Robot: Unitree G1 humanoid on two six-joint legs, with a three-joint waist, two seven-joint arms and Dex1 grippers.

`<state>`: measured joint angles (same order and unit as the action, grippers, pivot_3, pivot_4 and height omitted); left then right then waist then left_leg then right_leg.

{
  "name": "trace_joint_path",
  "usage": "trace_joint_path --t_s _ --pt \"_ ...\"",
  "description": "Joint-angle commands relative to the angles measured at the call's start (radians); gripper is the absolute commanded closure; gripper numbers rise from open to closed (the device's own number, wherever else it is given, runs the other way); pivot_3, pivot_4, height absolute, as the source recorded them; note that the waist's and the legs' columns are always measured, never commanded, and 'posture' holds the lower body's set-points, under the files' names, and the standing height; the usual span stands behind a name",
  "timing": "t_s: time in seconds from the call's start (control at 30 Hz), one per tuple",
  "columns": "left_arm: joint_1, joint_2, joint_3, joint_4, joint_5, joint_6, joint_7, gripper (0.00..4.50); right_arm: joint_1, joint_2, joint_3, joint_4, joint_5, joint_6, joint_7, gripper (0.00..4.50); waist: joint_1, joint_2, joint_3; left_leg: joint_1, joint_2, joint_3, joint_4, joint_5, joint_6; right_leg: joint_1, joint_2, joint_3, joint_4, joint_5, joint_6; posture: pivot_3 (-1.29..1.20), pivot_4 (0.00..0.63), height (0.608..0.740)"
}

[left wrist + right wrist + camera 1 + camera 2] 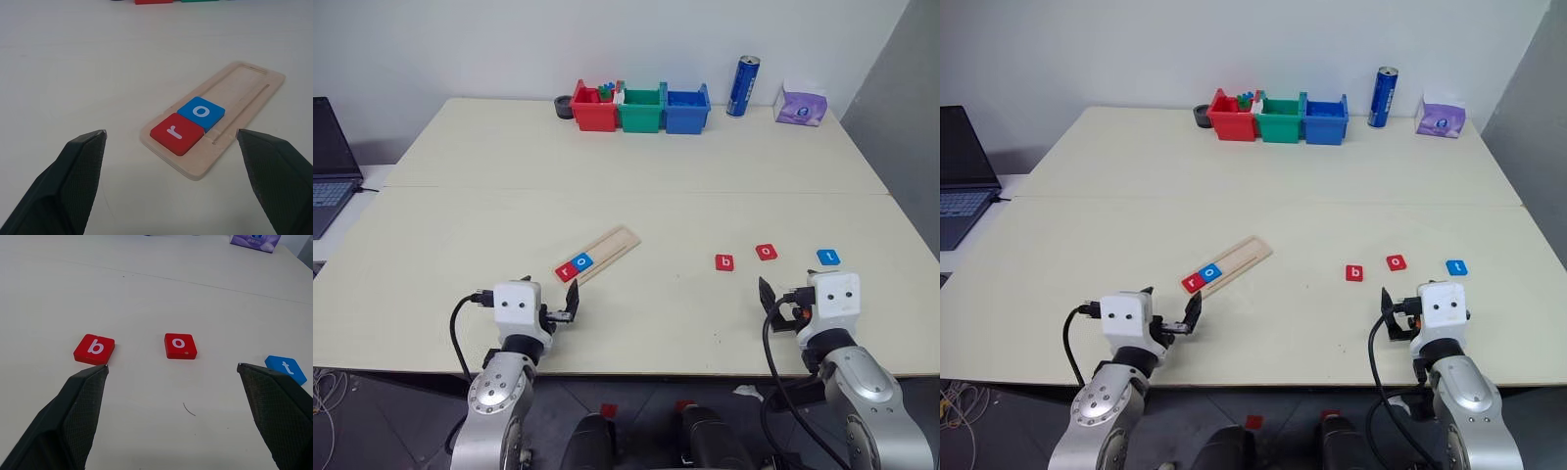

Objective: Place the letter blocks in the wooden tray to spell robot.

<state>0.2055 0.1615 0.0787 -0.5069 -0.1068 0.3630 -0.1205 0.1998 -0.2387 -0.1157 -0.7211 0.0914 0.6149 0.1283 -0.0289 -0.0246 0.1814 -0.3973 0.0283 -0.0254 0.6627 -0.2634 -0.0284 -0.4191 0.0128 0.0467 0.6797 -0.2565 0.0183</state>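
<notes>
The wooden tray point(604, 252) lies slantwise on the near half of the pale table point(636, 166), left of centre, with its near end toward the left gripper point(171, 133). The head views show two tiles seated at that near end. The left wrist view reads them: a red block marked "r" point(176, 133) at the very end, and a blue block marked "o" point(201, 112) touching it on the far side; the rest of the groove is bare wood. That gripper's two black fingers point(73, 181) stand wide apart with nothing between them, hovering just short of the tray.

To the right, three more letter blocks lie loose on the table in a rough row, apart from each other. The right wrist view reads them: red "b" point(94, 349), red "o" point(180, 345) and blue "t" point(286, 369). The right gripper point(171, 368) is near them, spread wide and empty.

The head views take in the far edge: a red bin point(594, 107), green bin point(641, 109) and blue bin point(687, 109) side by side, a blue can point(742, 86) whose print is too small to read, a purple tissue pack point(801, 104), and a laptop point(331, 162) at the far left
</notes>
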Motion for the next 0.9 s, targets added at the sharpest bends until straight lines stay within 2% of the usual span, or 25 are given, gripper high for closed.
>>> trace_joint_path --t_s 0.03,0.43,0.53,0.63,0.77,0.9 --pt "-0.001 0.009 0.011 -0.042 0.004 -0.019 -0.001 0.01 -0.004 0.002 -0.002 -0.03 -0.011 -0.027 -0.009 0.0 0.0 0.0 0.0 0.0 0.0 0.0 0.0 0.0 0.0 0.0 0.0 0.0 0.0 0.0 0.0 0.0 0.15 0.74" --pt "-0.031 0.027 0.017 -0.044 -0.022 -0.016 -0.038 0.01 -0.026 -0.019 -0.012 -0.036 0.005 -0.022 0.019 0.0 0.0 0.0 0.0 0.0 0.0 0.0 0.0 0.0 0.0 0.0 0.0 0.0 0.0 0.0 0.0 0.0 0.15 0.74" --pt "-0.11 0.096 0.06 0.015 -0.102 -0.01 -0.143 0.01 -0.112 -0.098 -0.034 -0.023 0.098 -0.002 0.145 0.0 0.0 0.0 0.0 0.0 0.0 0.0 0.0 0.0 0.0 0.0 0.0 0.0 0.0 0.0 0.0 0.0 0.15 0.74" --pt "-0.184 0.194 0.076 0.105 -0.159 -0.024 -0.279 0.01 -0.232 -0.226 -0.016 0.029 0.224 0.002 0.359 0.0 -0.003 0.0 0.0 0.001 0.0 0.0 0.0 0.0 0.0 0.001 0.001 -0.001 0.0 0.0 0.0 0.0 0.15 0.74" --pt "-0.263 0.298 0.066 0.225 -0.195 -0.049 -0.432 0.01 -0.366 -0.336 0.005 0.109 0.388 0.049 0.569 0.0 -0.003 0.0 0.0 0.002 0.0 0.0 -0.001 0.0 0.0 0.002 0.002 -0.002 0.0 -0.002 -0.003 0.0 0.15 0.74" --pt "-0.328 0.372 0.039 0.342 -0.218 -0.07 -0.585 0.01 -0.457 -0.398 0.032 0.162 0.481 0.095 0.679 0.0 -0.001 0.0 0.0 0.0 0.0 -0.001 -0.001 0.0 0.001 0.0 0.002 -0.003 0.0 -0.002 -0.004 0.0 0.15 0.74"
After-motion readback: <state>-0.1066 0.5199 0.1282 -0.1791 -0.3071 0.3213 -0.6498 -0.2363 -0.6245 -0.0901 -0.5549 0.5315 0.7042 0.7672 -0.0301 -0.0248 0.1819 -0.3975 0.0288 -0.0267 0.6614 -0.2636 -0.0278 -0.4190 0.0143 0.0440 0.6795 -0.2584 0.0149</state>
